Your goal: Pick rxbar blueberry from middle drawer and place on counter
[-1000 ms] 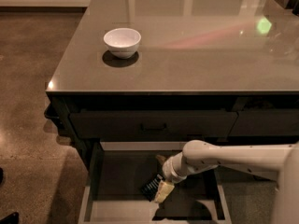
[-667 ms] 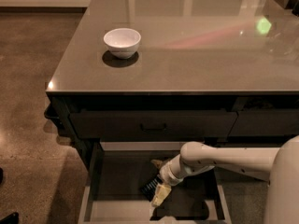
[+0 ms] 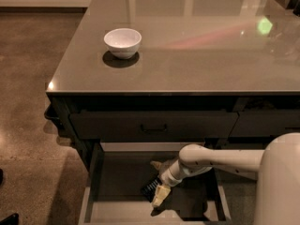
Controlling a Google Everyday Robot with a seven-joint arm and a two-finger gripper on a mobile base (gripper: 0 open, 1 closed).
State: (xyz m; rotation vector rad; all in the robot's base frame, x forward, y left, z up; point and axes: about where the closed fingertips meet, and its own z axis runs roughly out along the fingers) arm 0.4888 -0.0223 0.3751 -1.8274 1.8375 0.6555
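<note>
The middle drawer (image 3: pixel 96 172) stands pulled open below the counter (image 3: pixel 197 55), with a dark floor and pale rim edges. The rxbar blueberry (image 3: pixel 150 190) lies on the drawer floor as a small dark bar with white print. My gripper (image 3: pixel 158 198) reaches down into the drawer on the white arm from the right. Its pale fingertips (image 3: pixel 160 194) are spread wide on either side of the bar, one behind it and one in front. The bar rests on the floor and is partly hidden by the wrist.
A white bowl (image 3: pixel 123 42) stands on the counter's left part. A closed dark drawer front with a bar handle (image 3: pixel 153 127) sits above the open drawer. Brown floor lies to the left. My white arm body (image 3: pixel 281 186) fills the lower right corner.
The arm has shifted slightly left and lower in the drawer, bringing the gripper closer over the bar. The bar, bowl and drawer have not moved.
</note>
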